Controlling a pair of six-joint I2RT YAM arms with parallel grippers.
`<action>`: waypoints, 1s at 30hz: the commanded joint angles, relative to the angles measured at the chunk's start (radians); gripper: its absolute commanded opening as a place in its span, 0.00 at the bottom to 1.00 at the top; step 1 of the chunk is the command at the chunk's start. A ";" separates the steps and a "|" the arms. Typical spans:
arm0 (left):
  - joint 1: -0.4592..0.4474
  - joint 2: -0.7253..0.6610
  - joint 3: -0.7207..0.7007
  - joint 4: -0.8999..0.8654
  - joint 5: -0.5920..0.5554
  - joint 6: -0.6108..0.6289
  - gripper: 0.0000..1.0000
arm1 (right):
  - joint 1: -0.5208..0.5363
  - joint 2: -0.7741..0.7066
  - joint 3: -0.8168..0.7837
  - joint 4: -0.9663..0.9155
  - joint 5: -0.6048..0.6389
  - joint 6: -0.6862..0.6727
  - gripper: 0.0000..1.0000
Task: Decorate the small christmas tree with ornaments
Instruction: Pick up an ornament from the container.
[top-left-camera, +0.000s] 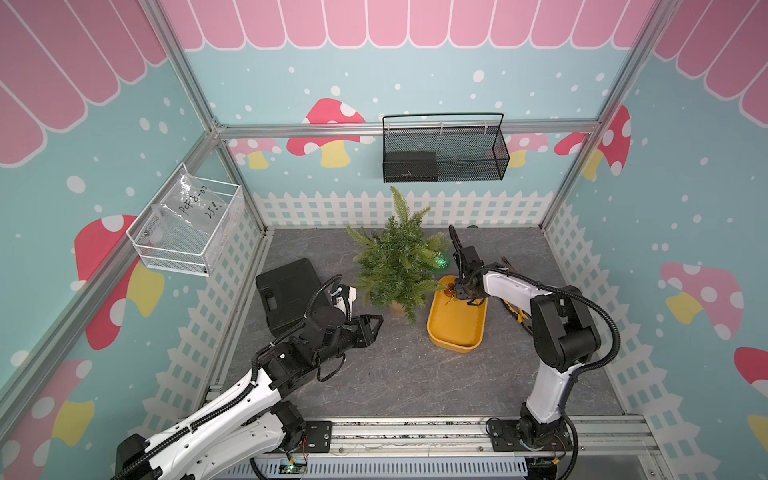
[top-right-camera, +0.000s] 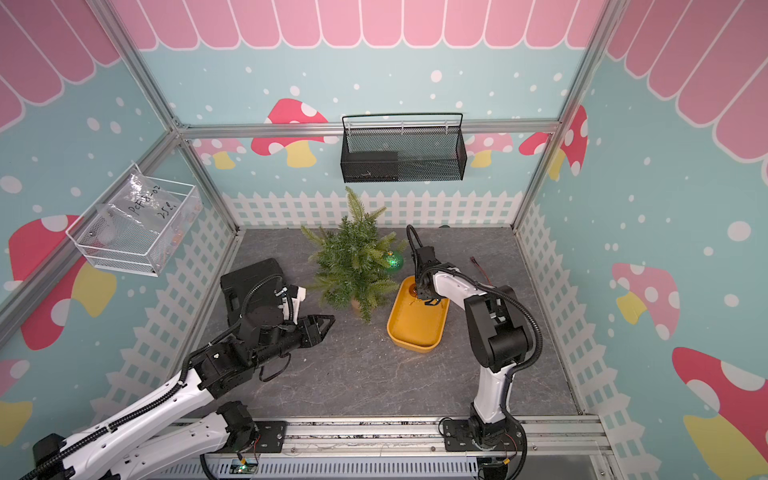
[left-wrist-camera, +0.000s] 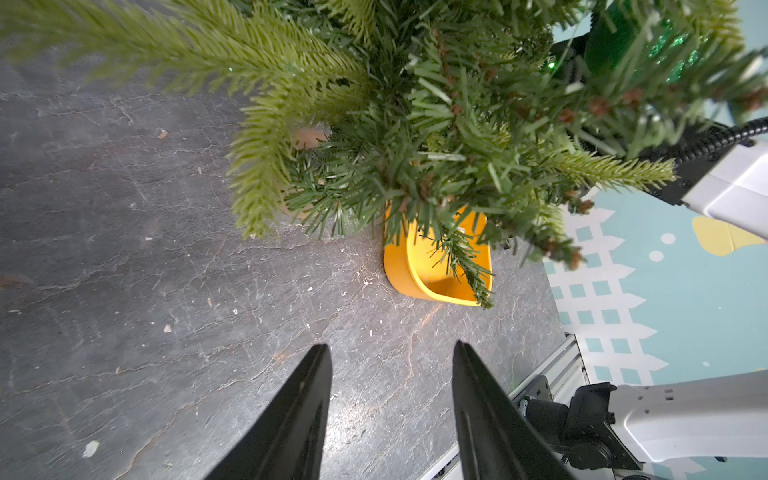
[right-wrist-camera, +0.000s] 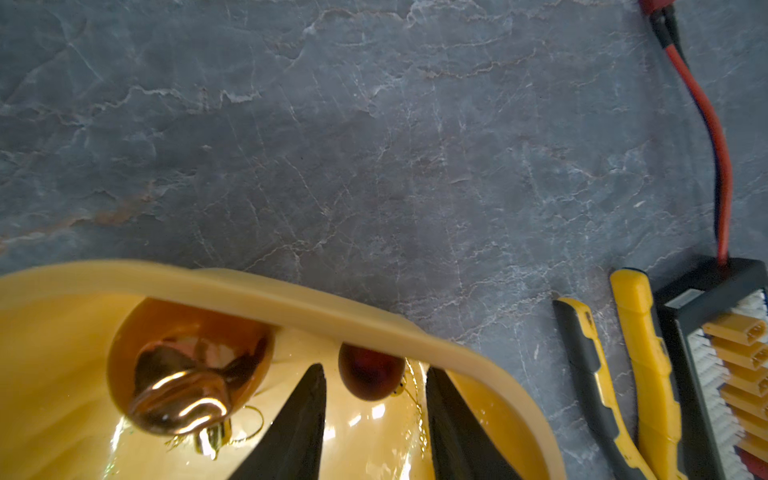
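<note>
The small christmas tree (top-left-camera: 395, 257) (top-right-camera: 353, 266) stands at the back middle of the table. A glittery green ornament (top-left-camera: 441, 261) (top-right-camera: 392, 261) (left-wrist-camera: 623, 45) hangs on the tree's right side. Next to the tree lies a yellow tray (top-left-camera: 455, 328) (right-wrist-camera: 291, 291). It holds an amber ornament (right-wrist-camera: 187, 365) and a small red ornament (right-wrist-camera: 370, 372) at its far end. My right gripper (right-wrist-camera: 375, 368) (top-left-camera: 457, 291) is down in the tray, open. The red ball sits just past its tips, untouched. My left gripper (left-wrist-camera: 391, 344) (top-left-camera: 376, 322) hovers open and empty, left of the tree.
A black case (top-left-camera: 286, 291) lies at the left. Yellow-handled pliers (right-wrist-camera: 640, 374), a black box of yellow connectors (right-wrist-camera: 727, 353) and a red cable (right-wrist-camera: 715, 137) lie right of the tray. A black mesh basket (top-left-camera: 444, 149) and a white wire basket (top-left-camera: 187, 224) hang on the walls.
</note>
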 joint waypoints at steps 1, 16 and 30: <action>-0.003 -0.015 -0.012 0.006 -0.024 -0.023 0.50 | -0.007 0.016 -0.001 0.016 0.027 0.001 0.41; -0.003 -0.010 -0.010 0.009 -0.031 -0.025 0.50 | -0.007 0.068 -0.014 0.046 0.025 0.009 0.39; -0.003 -0.004 -0.001 0.017 -0.029 -0.024 0.50 | -0.008 0.033 -0.021 0.042 0.008 -0.010 0.27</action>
